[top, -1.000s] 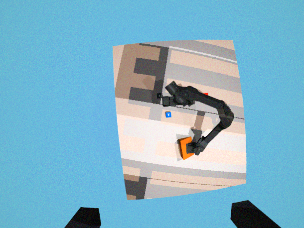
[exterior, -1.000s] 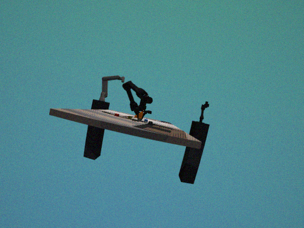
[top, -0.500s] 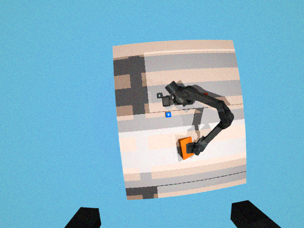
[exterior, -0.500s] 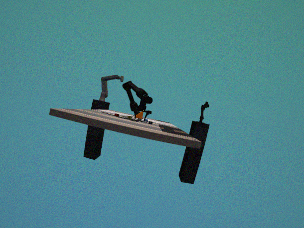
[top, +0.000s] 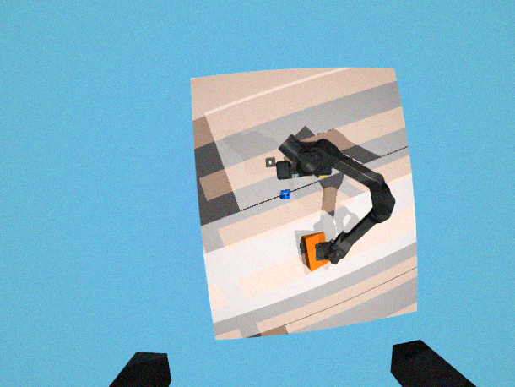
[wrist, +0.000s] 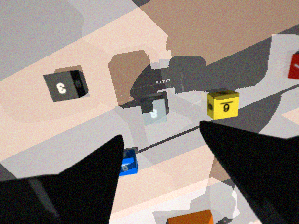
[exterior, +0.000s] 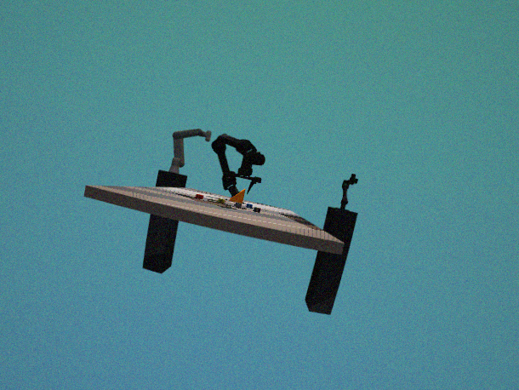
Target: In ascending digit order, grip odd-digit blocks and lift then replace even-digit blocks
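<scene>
My gripper [wrist: 160, 132] is open and empty, raised above the table. The pale grey-blue block [wrist: 154, 111] [exterior: 238, 205] shows an 8 and sits just beyond the gap between my fingertips in the wrist view. The dark grey block [wrist: 61, 88] [top: 270, 162] [exterior: 257, 209] shows a 3, at the left. The blue block [wrist: 130, 164] [top: 284, 194] [exterior: 249, 206] is partly behind the left finger; its digit is unclear. The yellow block [wrist: 223, 106] [top: 322, 176] [exterior: 221, 201] shows a barred 6 or 9. The red block [wrist: 295, 67] [exterior: 199, 197] is cut off at the right edge, its digit unreadable.
An orange wedge [top: 313, 249] [exterior: 238, 197] [wrist: 192, 218] stands by the arm's base. The patterned table [top: 262, 304] [exterior: 128, 200] carries strong shadows. Two dark pedestals [exterior: 161, 243] [exterior: 332, 264] stand beyond the table, each bearing another arm.
</scene>
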Controlling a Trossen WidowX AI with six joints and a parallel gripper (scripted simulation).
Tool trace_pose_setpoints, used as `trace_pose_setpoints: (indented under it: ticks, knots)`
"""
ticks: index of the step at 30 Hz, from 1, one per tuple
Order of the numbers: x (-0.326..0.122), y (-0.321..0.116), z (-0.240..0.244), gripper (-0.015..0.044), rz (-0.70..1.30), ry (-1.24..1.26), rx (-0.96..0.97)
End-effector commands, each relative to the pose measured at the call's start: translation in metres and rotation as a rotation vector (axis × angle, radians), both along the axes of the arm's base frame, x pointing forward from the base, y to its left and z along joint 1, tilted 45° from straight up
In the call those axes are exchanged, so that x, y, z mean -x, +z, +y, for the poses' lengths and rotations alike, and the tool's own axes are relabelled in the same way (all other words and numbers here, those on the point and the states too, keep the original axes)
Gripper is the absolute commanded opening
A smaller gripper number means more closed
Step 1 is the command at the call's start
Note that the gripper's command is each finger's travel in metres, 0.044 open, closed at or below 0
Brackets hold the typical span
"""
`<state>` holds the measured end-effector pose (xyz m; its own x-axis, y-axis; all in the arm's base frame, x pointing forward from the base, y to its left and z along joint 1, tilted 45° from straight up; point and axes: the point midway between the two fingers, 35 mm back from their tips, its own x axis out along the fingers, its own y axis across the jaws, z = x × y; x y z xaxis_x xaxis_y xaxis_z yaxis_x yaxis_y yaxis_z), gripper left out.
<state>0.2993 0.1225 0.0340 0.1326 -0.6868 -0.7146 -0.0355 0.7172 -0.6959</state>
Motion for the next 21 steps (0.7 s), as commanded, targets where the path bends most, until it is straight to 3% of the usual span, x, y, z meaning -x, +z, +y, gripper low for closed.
trace_pose_setpoints:
  ticks: [1,4,15,21]
  knots:
    - [0.008,0.033,0.034,0.019,-0.01,0.008,-0.01]
    - [0.009,0.034,0.035,0.012,-0.01,0.008,-0.009]
    - [0.011,0.033,0.037,0.012,-0.01,0.008,-0.01]
    - [0.091,-0.008,0.065,0.012,-0.005,0.009,-0.014]
